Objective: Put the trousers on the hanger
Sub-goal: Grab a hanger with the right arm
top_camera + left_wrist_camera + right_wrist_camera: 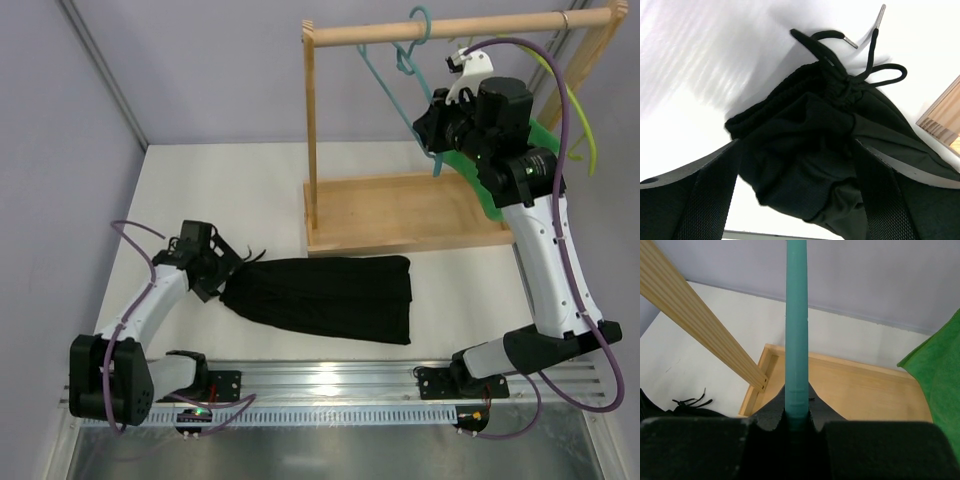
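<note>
While the left pincer (224,273) lies low, spread around the trousers (330,298), the raised right pincer (796,412) pinches the hanger (796,315).

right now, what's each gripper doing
left gripper: open, jaws either side of the trousers waist end
right gripper: closed on the hanger

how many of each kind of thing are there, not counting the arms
hangers: 2 (teal hanger, yellow-green hanger)
trousers: 1
green cloth: 1
wooden rack: 1
total: 5
</note>
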Robot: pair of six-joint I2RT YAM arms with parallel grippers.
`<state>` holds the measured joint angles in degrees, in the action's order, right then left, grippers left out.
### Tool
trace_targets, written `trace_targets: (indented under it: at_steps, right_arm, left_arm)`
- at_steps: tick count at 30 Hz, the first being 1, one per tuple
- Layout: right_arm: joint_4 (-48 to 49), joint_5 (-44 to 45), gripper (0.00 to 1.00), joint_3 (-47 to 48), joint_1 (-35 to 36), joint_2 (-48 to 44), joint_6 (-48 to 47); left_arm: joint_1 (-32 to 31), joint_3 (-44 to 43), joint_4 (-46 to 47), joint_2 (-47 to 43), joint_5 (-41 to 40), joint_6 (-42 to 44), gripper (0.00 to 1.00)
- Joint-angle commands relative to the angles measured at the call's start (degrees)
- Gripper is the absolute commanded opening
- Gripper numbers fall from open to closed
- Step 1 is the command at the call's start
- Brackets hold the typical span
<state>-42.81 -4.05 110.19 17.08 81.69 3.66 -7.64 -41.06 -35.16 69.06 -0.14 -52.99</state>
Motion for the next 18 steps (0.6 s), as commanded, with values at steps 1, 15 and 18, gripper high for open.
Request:
trace_targets:
  at_steps: [1, 15, 18]
  right_arm:
    - [4.7, -0.6, 0.04, 5.0, 0.0, -1.8, 2.0]
    - [-1.0, 1.3, 0.04, 4.5, -0.1, -8.0, 4.5]
    - [-5.5, 1.6, 0.04, 1.2, -0.1, -11.0, 4.4]
  left_arm:
    - [0.1, 0.9, -4.1, -4.7, -4.6, -2.7, 0.89]
    - [0.1, -12.3, -2.6, -11.7, 9.6, 7.4, 1.0]
    - [0.1, -17.4, -2.5, -11.1, 8.4, 8.6, 1.0]
